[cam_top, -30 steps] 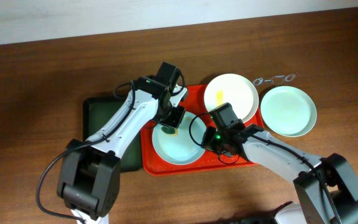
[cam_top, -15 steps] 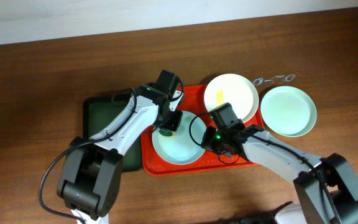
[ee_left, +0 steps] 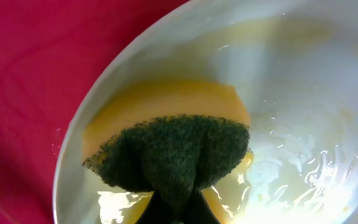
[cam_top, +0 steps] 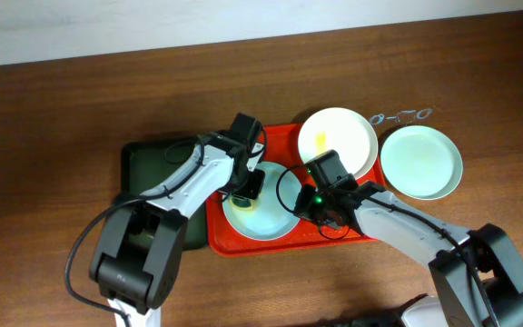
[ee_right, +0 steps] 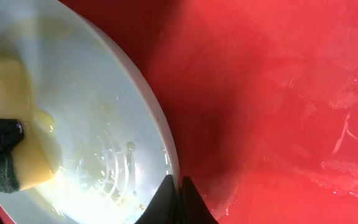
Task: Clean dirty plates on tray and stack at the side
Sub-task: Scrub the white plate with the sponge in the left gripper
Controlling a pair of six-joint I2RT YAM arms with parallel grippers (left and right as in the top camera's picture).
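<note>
Overhead, the left hand [cam_top: 248, 189] is reaching down over the red tray [cam_top: 284, 143] and is clamping a sponge [ee_left: 173, 143] between its fingers. The sponge is yellow with a dark green scouring side, and it is pressing on the mint plate [cam_top: 266, 213] directly under that hand, near the plate's rim. Wet streaks and a pale yellow film are showing on the plate around the sponge.

Across the same plate from the left hand, the right hand [ee_right: 178, 190] is pinching the plate's rim, its fingertips closed tight on the edge where it is meeting the tray floor. The plate is lying flat on the near half of the tray, between the two hands.

Just behind the right hand, a cream plate [cam_top: 337, 143] with a yellow smear is sitting at the tray's corner, overlapping the rim. Further out on that hand's outer side, a second mint plate [cam_top: 420, 162] is resting on the worktop [cam_top: 62, 136], off the tray and just beside the cream one. On the left hand's outer side, a dark green tray [cam_top: 148, 168] is lying next to the red tray, partly under the left arm.
</note>
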